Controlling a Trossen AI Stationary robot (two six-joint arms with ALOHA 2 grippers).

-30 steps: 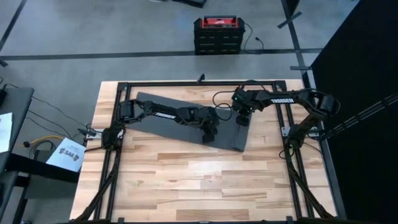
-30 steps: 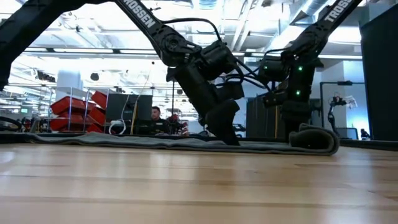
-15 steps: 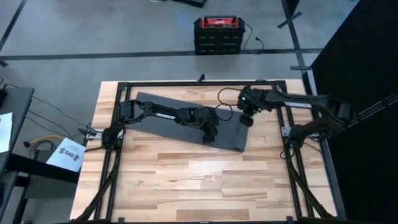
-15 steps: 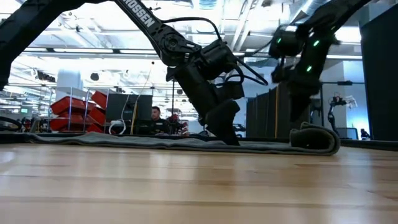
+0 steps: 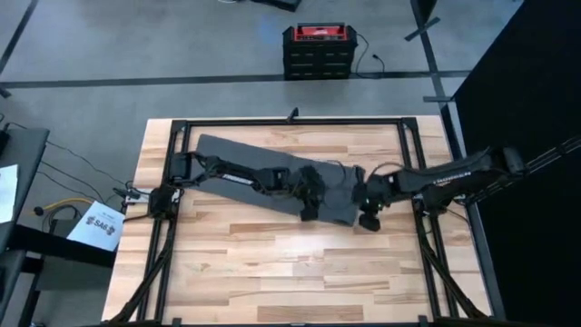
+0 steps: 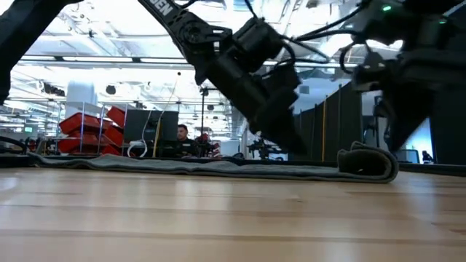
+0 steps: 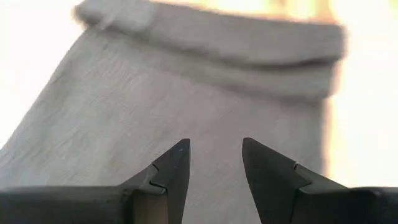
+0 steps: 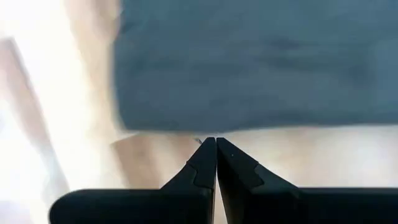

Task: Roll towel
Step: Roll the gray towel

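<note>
I work in a big industrial lab or workshop hall. My wooden table [image 5: 300,259] stands on bare concrete floor [image 5: 136,45], with a red-and-black toolbox [image 5: 316,50] at twelve o'clock. Level across the table I see red bins [image 6: 87,124], monitors [image 6: 149,125], a seated person [image 6: 182,135] and high ceiling lights [image 6: 109,58].

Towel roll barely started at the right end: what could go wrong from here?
1. The short rolled fold at the towel's right end looks loose and neither tool holds it; it may flop open.
2. The right tool is shut beside the towel's edge, over bare table; it could push the cloth askew.
3. The left tool is open above flat cloth.
</note>
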